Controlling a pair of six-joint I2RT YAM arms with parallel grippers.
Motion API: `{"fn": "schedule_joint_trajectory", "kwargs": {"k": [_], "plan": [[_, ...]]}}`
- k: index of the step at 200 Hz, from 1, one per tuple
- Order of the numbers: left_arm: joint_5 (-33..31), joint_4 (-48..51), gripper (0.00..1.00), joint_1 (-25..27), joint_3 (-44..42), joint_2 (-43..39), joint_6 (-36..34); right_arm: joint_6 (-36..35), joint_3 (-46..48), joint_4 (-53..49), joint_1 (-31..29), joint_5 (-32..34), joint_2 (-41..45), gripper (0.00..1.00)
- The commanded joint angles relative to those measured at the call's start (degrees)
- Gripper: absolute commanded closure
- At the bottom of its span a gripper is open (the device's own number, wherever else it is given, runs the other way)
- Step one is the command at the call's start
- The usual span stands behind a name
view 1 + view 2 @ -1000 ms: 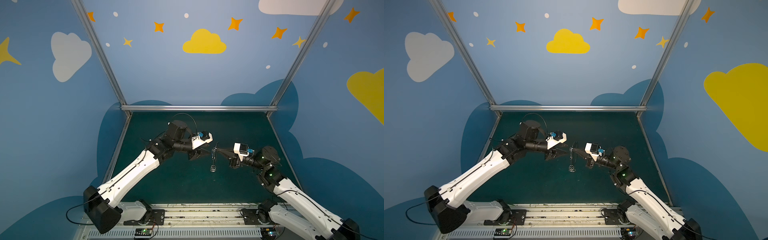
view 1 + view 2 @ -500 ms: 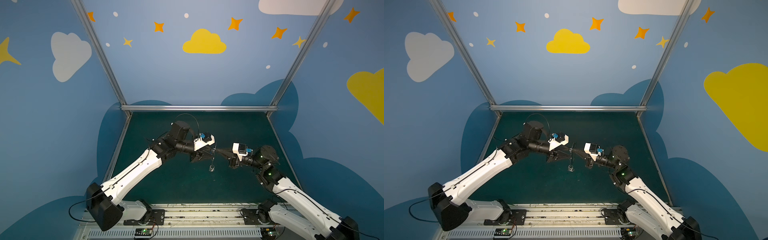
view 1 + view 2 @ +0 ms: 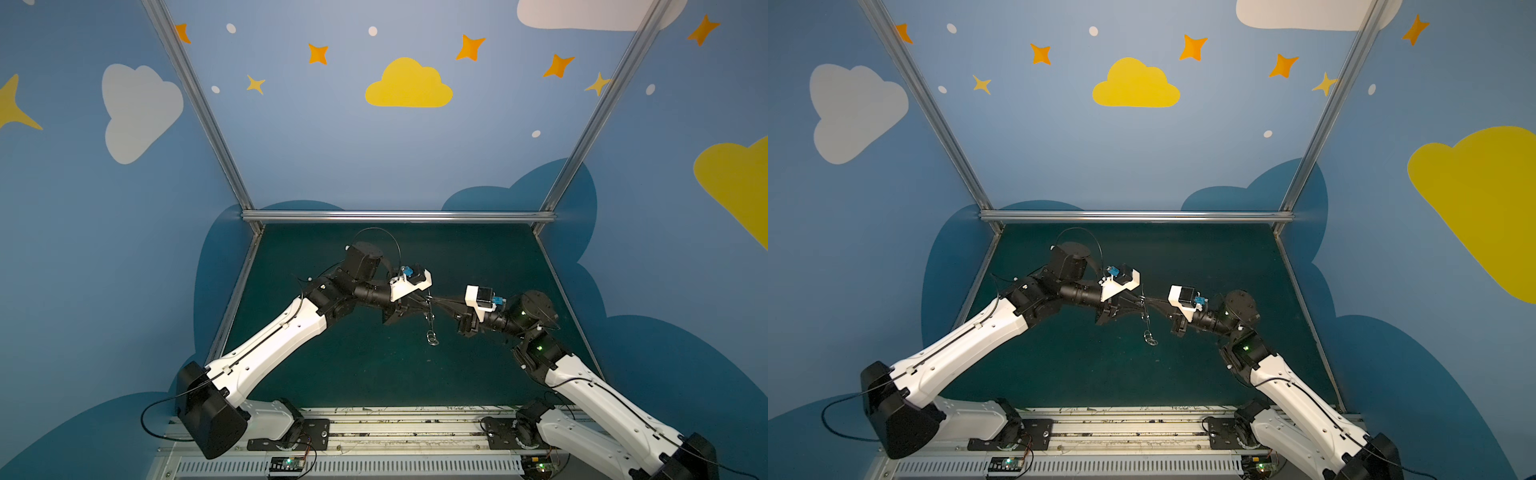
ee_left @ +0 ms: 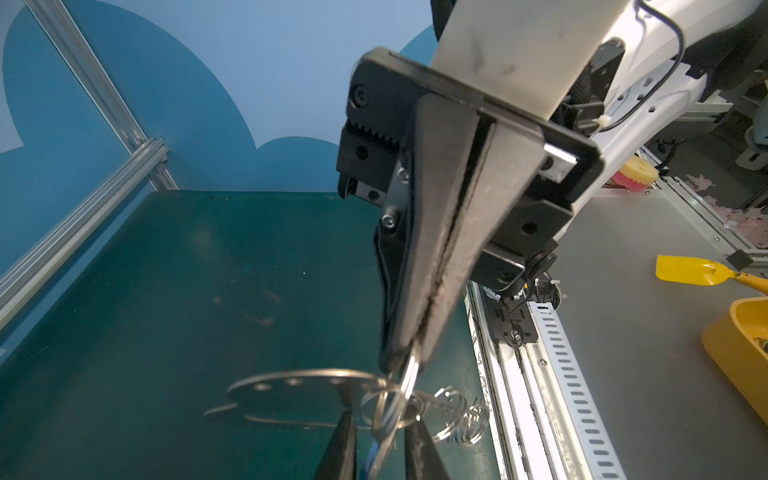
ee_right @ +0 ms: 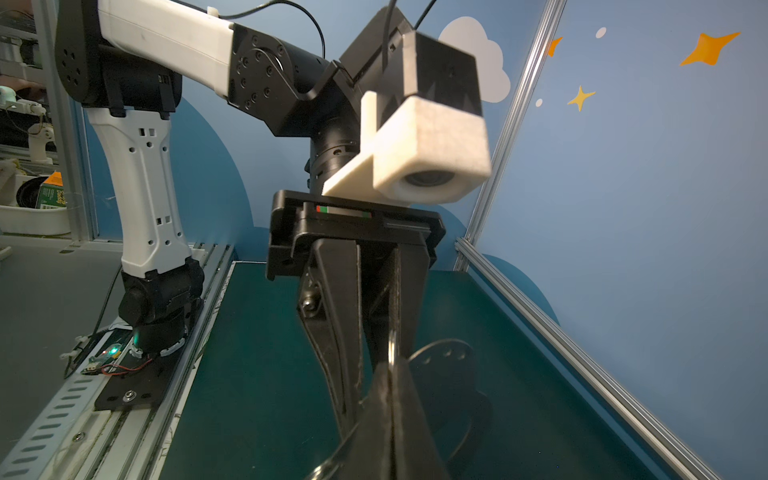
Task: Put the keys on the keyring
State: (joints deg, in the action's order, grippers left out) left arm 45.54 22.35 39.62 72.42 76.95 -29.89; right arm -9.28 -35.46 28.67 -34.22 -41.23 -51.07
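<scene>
Above the desk (image 3: pixel 332 374), right pincer (image 4: pixel 405 351) clamps a split ring (image 4: pixel 409 374) on the keyring (image 4: pixel 291 382). Left pincer (image 4: pixel 378 424) stands narrow around the split ring, grip unclear. Threading needs fine alignment.

White arm links (image 3: pixel 286 332), black joints (image 3: pixel 361 262), black cables (image 3: pixel 141 419), white camera housings (image 3: pixel 409 286), black tapered end effector fingers (image 4: pixel 436 208)

Right gripper (image 4: pixel 409 353) pinching a split ring (image 4: pixel 409 380)
The ring hangs beside the grey keyring plate (image 4: pixel 291 388), between the left gripper's fingers (image 4: pixel 338 449).
</scene>
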Motion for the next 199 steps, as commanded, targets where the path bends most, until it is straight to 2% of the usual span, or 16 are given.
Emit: {"fn": "schedule_joint_trajectory", "kwargs": {"k": [1,92,141,199], "plan": [[-0.51,-1.07,0.82,0.39,0.09,-0.58,0.00,-0.45,-1.22,0.43,0.29,0.65,0.88,1.00],[-5.36,10.92,0.96,0.98,5.73,-0.46,-6.75,-7.85,-2.68,-9.72,0.38,2.15,2.53,1.00],[-6.44,14.88,0.97,1.06,8.97,0.78,-9.37,-11.00,-2.68,-12.67,0.38,1.15,2.49,1.00],[-13.98,20.28,0.97,2.24,12.29,2.04,-14.35,-14.92,-4.44,-16.94,0.64,3.40,2.08,1.00]]}}
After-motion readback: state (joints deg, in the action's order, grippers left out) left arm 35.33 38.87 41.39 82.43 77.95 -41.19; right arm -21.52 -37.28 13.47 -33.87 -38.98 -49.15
